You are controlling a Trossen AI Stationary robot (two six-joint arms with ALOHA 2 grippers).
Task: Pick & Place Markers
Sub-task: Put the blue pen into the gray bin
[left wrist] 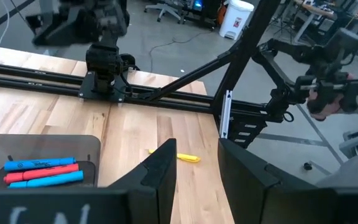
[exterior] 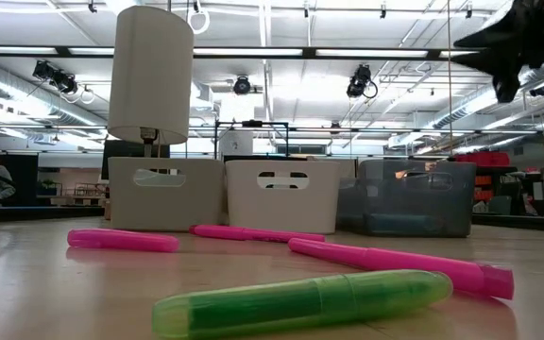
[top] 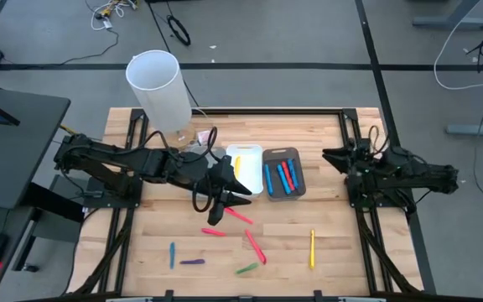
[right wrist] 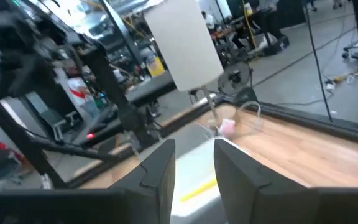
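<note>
The white bin (top: 245,166) sits mid-table, touching the grey bin (top: 284,172) on its right-arm side; a white cylinder (top: 159,91) stands beyond the white bin toward the table's far edge. Wood strewn with markers stretches from the bins to the near edge.

The left gripper (top: 227,195) hangs just in front of the white bin, jaws parted with a clear gap and nothing between them. Loose markers (top: 251,245) lie scattered nearer the front edge than the white bin: pink ones just beside the left gripper; blue, purple, green and yellow farther off. Blue and red markers rest in the grey bin.

The right gripper (top: 335,156) waits beyond the grey bin, jaws parted, empty.
</note>
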